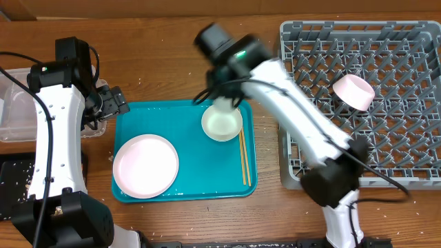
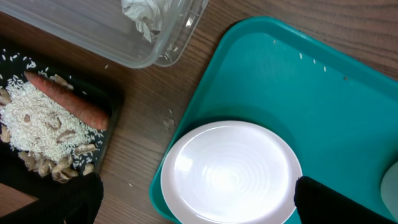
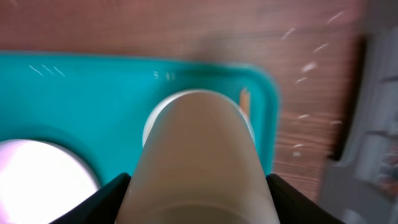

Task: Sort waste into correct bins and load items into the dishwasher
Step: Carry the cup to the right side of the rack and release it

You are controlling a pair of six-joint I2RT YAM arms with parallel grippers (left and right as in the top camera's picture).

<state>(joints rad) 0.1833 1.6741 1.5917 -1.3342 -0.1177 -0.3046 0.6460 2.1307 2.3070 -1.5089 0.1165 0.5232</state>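
My right gripper [image 1: 222, 102] is shut on a small pale cup [image 3: 198, 163] and holds it over a small white bowl [image 1: 222, 125] on the teal serving tray [image 1: 193, 114]. Wooden chopsticks [image 1: 244, 157] lie on the tray to the right of the bowl. A large round plate [image 1: 145, 166] sits at the tray's left; in the left wrist view the plate [image 2: 230, 171] lies below my open, empty left gripper [image 2: 199, 205]. The black tray [image 2: 111, 102] holds an orange carrot [image 2: 68, 102] and rice scraps [image 2: 37, 124]. The clear tub [image 2: 168, 50] holds a crumpled white tissue [image 2: 146, 15].
The grey dish rack [image 1: 386, 41] stands at the right with a pale-pink bowl [image 1: 353, 91] in it. The clear tub [image 1: 14, 114] and black tray [image 1: 14, 180] sit at the left edge behind my left arm. Rice grains are scattered on the wooden table.
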